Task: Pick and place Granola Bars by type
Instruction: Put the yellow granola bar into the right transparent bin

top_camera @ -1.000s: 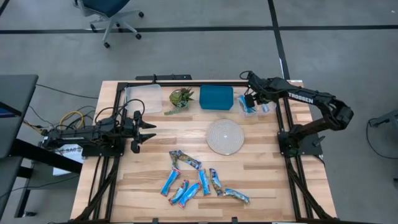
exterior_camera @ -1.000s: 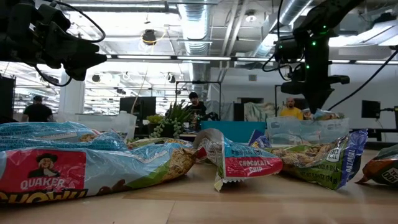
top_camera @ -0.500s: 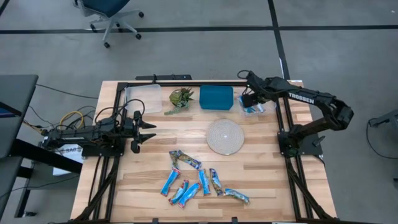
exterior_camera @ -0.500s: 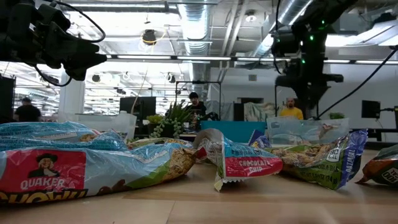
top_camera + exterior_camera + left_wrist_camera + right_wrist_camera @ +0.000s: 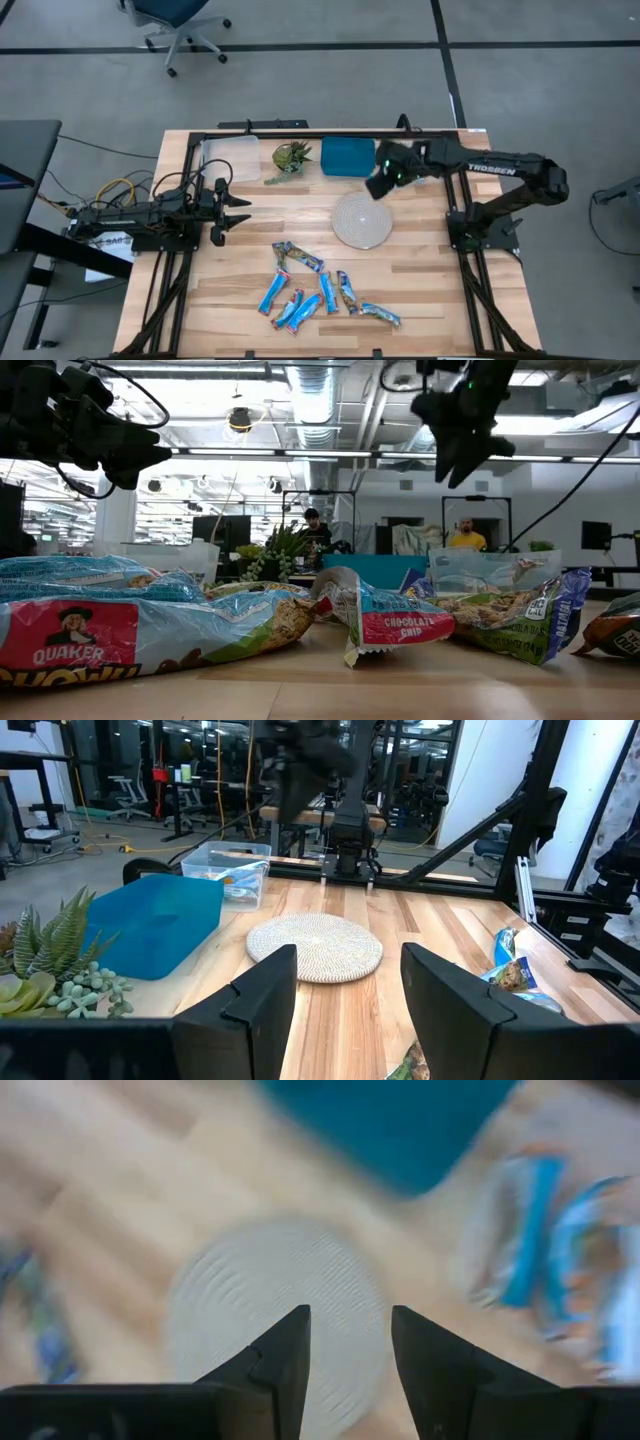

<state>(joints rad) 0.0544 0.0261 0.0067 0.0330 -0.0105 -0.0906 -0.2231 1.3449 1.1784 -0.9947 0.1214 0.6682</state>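
Several granola bars in blue wrappers lie loose on the near middle of the table; they fill the foreground of the low view. More bars lie in a clear bin at the far right, also seen in the right wrist view. My right gripper hangs open and empty above the table, between the blue container and the round disc, high in the low view. My left gripper waits open at the table's left, above the wood.
A blue container, a small green plant and a clear tray stand along the far edge. A pale woven disc lies in the middle. Bare wood shows between the disc and the left gripper.
My right gripper has left the clear bin at the far right. It has swung fast toward the table's left and a little nearer, and has risen, to the far edge of the disc. The left arm has kept still and the bars have not moved.
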